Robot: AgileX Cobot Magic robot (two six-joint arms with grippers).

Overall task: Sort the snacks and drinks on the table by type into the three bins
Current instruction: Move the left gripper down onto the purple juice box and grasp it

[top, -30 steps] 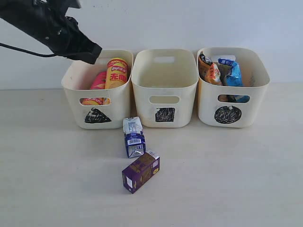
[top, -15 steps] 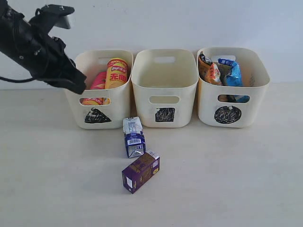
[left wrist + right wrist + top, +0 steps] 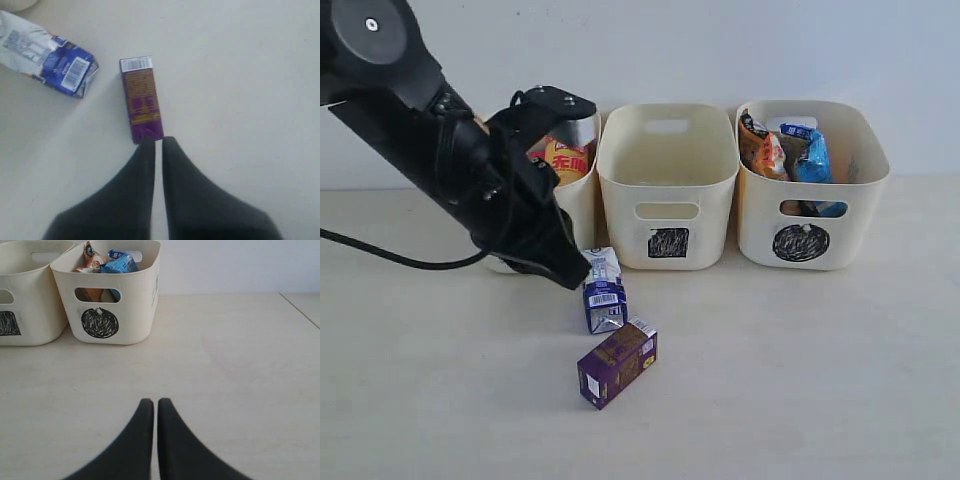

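Observation:
Two drink cartons lie on the table (image 3: 800,380) in front of the bins: a blue-and-white one (image 3: 603,290) (image 3: 47,62) and, nearer the front, a dark purple one (image 3: 617,362) (image 3: 141,98). My left gripper (image 3: 575,275) (image 3: 158,141) is shut and empty, well above the table near the blue-and-white carton; in its wrist view the tips sit at the purple carton's end. The left bin (image 3: 582,200) is mostly hidden by the arm, with a yellow chip tube (image 3: 563,160) showing. Nothing lies in the middle bin (image 3: 667,185). The right bin (image 3: 812,185) (image 3: 107,295) holds foil packets (image 3: 790,150). My right gripper (image 3: 152,402) is shut over bare table.
The three bins stand in a row against the white back wall. A black cable (image 3: 400,262) trails from the left arm across the table's left side. In the right wrist view the table's edge (image 3: 300,310) runs along the far right.
The left arm has swung across from the left bin toward the cartons, still well above the table, now covering most of that bin. Both cartons stay put.

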